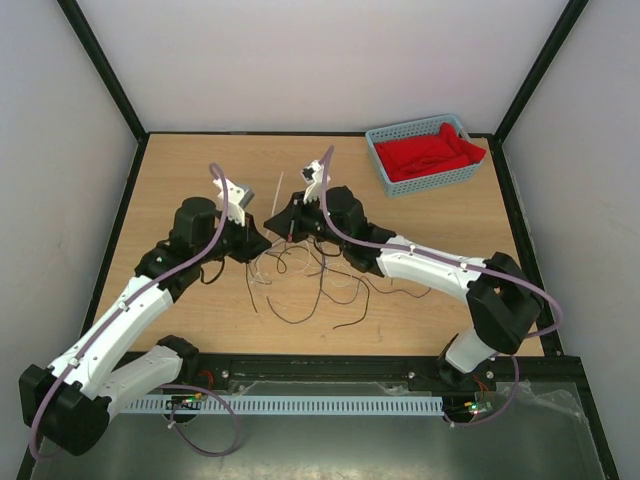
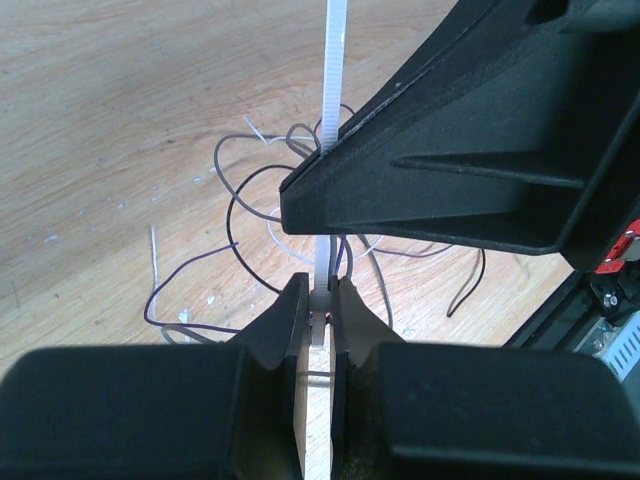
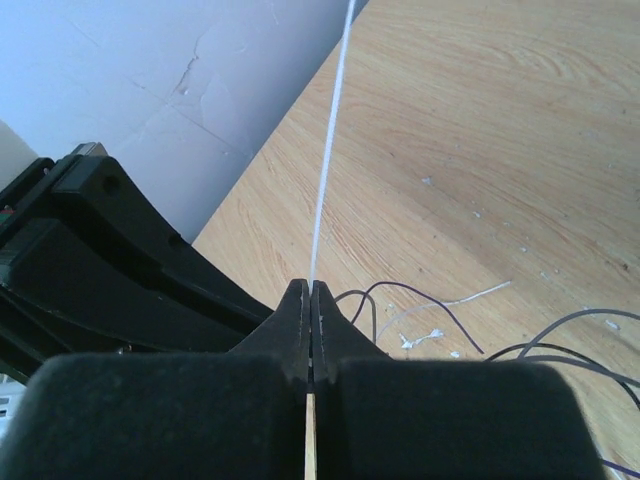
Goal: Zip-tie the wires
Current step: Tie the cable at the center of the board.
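Note:
The zip tie (image 1: 277,189) is a pale strip standing up between the two grippers at mid-table. My left gripper (image 1: 262,243) is shut on the zip tie's lower end; in the left wrist view its jaws (image 2: 320,300) pinch the pale strip (image 2: 333,60) where some wires (image 2: 235,215) pass. My right gripper (image 1: 277,222) is shut on the strip just above; in the right wrist view the strip (image 3: 330,150) rises from its closed tips (image 3: 311,290). The thin dark wires (image 1: 300,270) lie looped on the wood below both grippers, and also show in the right wrist view (image 3: 420,295).
A blue basket (image 1: 383,160) holding red cloth (image 1: 430,152) stands at the back right. Small white scraps (image 3: 470,295) lie on the wood near the wires. The right gripper's black finger (image 2: 450,170) crosses the left wrist view. Black frame posts edge the table.

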### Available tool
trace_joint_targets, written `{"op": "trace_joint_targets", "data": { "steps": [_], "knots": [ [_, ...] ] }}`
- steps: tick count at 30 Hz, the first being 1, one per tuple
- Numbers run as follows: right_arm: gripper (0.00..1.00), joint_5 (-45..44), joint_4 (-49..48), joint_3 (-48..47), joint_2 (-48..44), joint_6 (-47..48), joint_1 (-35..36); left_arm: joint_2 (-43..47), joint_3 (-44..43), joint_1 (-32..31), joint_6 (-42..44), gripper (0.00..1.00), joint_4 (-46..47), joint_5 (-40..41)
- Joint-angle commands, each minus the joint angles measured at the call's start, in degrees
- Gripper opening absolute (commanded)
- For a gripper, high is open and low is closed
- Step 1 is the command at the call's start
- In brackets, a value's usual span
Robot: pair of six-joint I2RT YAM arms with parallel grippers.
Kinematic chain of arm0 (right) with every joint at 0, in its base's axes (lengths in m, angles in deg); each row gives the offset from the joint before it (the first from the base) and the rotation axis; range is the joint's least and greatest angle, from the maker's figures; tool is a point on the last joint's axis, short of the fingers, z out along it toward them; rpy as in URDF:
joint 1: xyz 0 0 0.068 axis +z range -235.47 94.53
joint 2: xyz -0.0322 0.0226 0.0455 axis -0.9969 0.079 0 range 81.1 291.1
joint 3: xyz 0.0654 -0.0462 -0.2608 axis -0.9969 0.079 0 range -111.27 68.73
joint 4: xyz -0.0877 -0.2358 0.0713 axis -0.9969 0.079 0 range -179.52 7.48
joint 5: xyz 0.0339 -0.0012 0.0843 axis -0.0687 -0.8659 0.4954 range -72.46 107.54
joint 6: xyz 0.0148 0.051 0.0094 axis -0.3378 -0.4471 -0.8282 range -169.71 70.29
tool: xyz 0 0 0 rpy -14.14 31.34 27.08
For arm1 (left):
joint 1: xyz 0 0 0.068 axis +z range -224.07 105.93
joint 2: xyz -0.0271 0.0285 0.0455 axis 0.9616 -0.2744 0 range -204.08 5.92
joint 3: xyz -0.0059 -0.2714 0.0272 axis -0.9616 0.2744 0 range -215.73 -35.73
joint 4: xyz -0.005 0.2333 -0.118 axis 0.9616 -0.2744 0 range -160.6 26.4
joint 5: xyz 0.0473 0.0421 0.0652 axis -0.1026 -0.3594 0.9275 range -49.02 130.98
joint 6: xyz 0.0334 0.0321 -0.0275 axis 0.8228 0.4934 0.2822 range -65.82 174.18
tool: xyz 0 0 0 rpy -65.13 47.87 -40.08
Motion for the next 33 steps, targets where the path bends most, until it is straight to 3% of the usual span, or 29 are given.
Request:
{"op": "trace_joint_targets", "data": {
  "steps": [1, 20, 25, 33],
  "knots": [
    [0.00, -2.67, 0.70, -3.81, -1.93, 2.75, -2.47, 0.97, 1.64, -0.43, -0.71, 0.00, 1.11, -0.47],
    [0.00, -3.94, 4.12, -12.37, 0.20, 6.63, -6.82, 2.50, 8.27, -2.21, -5.28, 0.00, 3.03, 0.20],
    [0.00, -0.62, 4.53, -13.08, 0.55, 6.17, -6.82, 2.81, 9.97, -2.70, -6.00, 0.00, 3.94, 1.32],
    [0.00, 8.10, 0.18, -6.95, -0.26, -0.09, -5.90, 1.99, 3.36, -2.72, -2.89, 0.20, 2.78, 3.81]
  ]
}}
